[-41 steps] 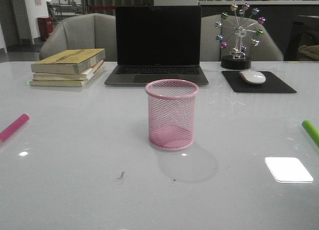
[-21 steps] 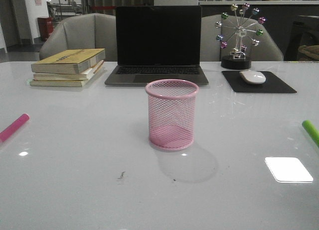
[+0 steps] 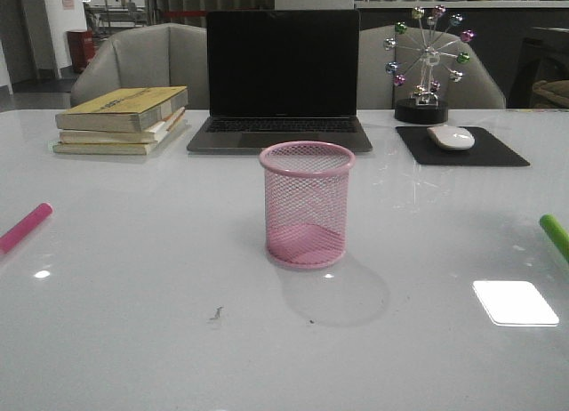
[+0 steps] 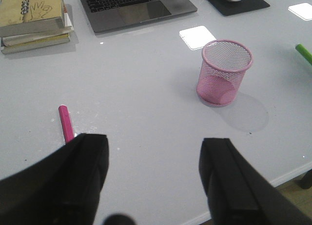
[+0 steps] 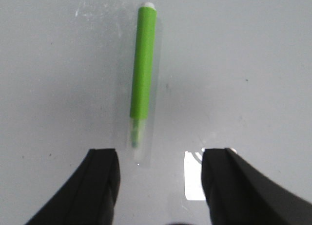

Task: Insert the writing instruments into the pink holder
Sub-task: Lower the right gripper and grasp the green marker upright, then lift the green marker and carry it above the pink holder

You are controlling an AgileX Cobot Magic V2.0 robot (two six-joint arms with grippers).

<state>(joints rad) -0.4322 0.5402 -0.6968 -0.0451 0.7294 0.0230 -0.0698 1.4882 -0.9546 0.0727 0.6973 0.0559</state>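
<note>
Front view, holder: the pink holder [image 3: 307, 205] stands upright in the middle of the table [image 3: 133, 322], empty, its mouth open upward so a marker can drop in from above.
Front view, markers: the pink marker [image 3: 25, 227] lies flat at the table's left edge and the green marker [image 3: 555, 236] flat at the right edge, each well apart from the cup; neither arm shows in this view.
Front view, background: a laptop [image 3: 281, 77], a stack of books [image 3: 122, 119], a mouse [image 3: 451, 137] on its pad and a wheel ornament [image 3: 427, 60] sit behind the cup, out of the working area.
Left wrist view, jaws: the left gripper [image 4: 153, 178] has its fingers wide apart with nothing between them, hanging above the table.
Left wrist view, marker: the pink marker [image 4: 66, 123] lies just beyond the tip of one finger, outside the gap, so the arm would need to shift sideways before closing.
Left wrist view, holder: the pink holder [image 4: 224, 72] stands farther ahead of the jaws, past the other finger.
Right wrist view, jaws: the right gripper [image 5: 160, 178] is also spread and empty, above the table.
Right wrist view, marker: the green marker [image 5: 142, 74] lies ahead of the jaws, roughly in line with the gap but nearer one finger, its length running away from the fingertips; that suits a straight descent and a pinch across its barrel.
Progress: judging by the empty cup, no marker is in yet.
</note>
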